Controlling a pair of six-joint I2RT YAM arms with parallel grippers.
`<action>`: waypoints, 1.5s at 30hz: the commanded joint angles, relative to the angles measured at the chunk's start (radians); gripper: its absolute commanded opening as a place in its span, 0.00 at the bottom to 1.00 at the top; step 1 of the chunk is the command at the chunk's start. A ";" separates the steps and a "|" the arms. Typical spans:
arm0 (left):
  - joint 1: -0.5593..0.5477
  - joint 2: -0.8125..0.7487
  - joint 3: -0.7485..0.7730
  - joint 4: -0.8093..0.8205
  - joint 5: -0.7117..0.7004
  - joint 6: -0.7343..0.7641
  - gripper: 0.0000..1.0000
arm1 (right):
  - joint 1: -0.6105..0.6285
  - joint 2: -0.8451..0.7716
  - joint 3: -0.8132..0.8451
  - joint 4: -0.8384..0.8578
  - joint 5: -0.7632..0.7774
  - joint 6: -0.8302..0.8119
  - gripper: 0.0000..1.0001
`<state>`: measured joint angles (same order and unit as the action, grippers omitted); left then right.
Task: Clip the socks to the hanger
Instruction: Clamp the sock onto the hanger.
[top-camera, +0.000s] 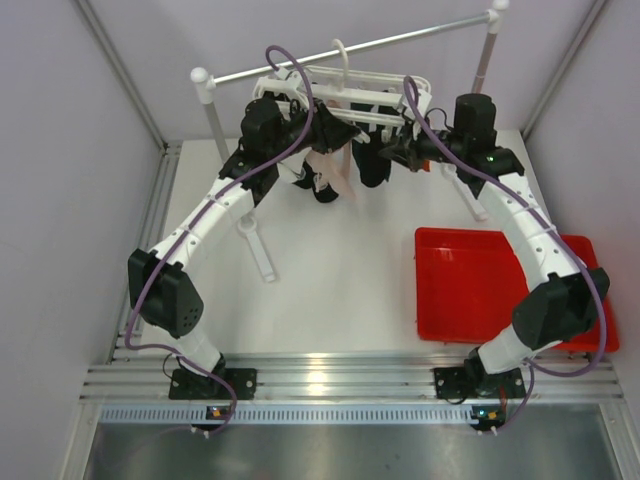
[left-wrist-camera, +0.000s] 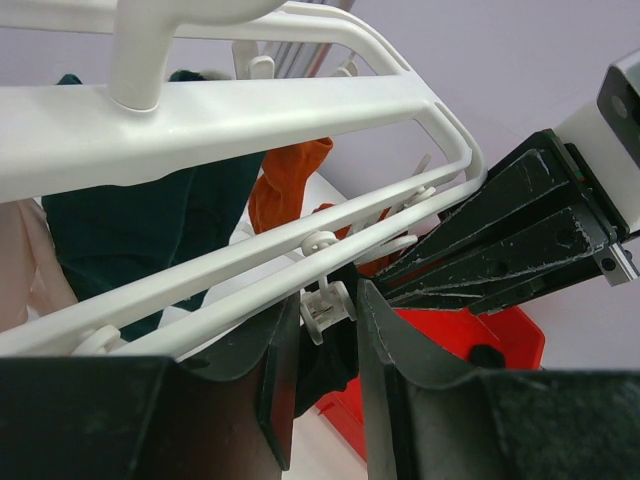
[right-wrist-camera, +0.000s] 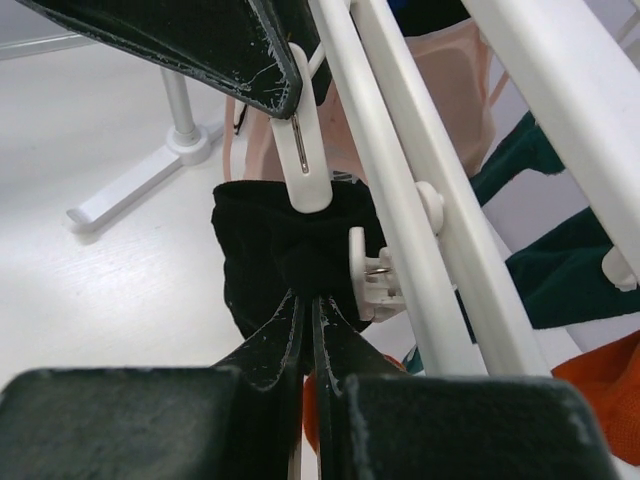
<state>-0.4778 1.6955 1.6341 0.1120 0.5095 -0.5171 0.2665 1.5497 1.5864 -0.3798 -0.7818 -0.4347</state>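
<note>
The white hanger (top-camera: 345, 92) hangs from the grey rail, with pale pink (top-camera: 332, 172), dark teal (left-wrist-camera: 130, 220) and orange (left-wrist-camera: 290, 185) socks on it. My left gripper (top-camera: 330, 128) is closed round a small white clip (left-wrist-camera: 325, 305) under the hanger's rail (left-wrist-camera: 200, 270). My right gripper (top-camera: 388, 152) is shut on a black sock (right-wrist-camera: 260, 250) and holds it up against that clip (right-wrist-camera: 306, 160). The black sock hangs below the hanger (top-camera: 372, 165). The right gripper's fingers (left-wrist-camera: 480, 250) show in the left wrist view.
A grey metal rail (top-camera: 400, 40) on two white-capped posts carries the hanger. A red tray (top-camera: 480, 285) lies on the table at the right. A white post foot (top-camera: 258, 245) stands left of centre. Purple walls close in both sides.
</note>
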 joint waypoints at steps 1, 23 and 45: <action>-0.008 0.000 -0.011 -0.032 0.080 0.011 0.00 | -0.009 -0.010 0.020 0.100 -0.030 0.030 0.00; 0.010 -0.045 -0.026 -0.035 0.023 -0.017 0.59 | 0.000 -0.033 -0.039 0.139 -0.045 0.013 0.00; 0.030 -0.257 -0.235 0.069 0.118 0.118 0.62 | -0.052 -0.270 -0.361 0.399 0.024 0.270 0.45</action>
<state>-0.4477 1.4773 1.4174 0.1028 0.5625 -0.4400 0.2386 1.3445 1.2697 -0.1432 -0.7647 -0.2615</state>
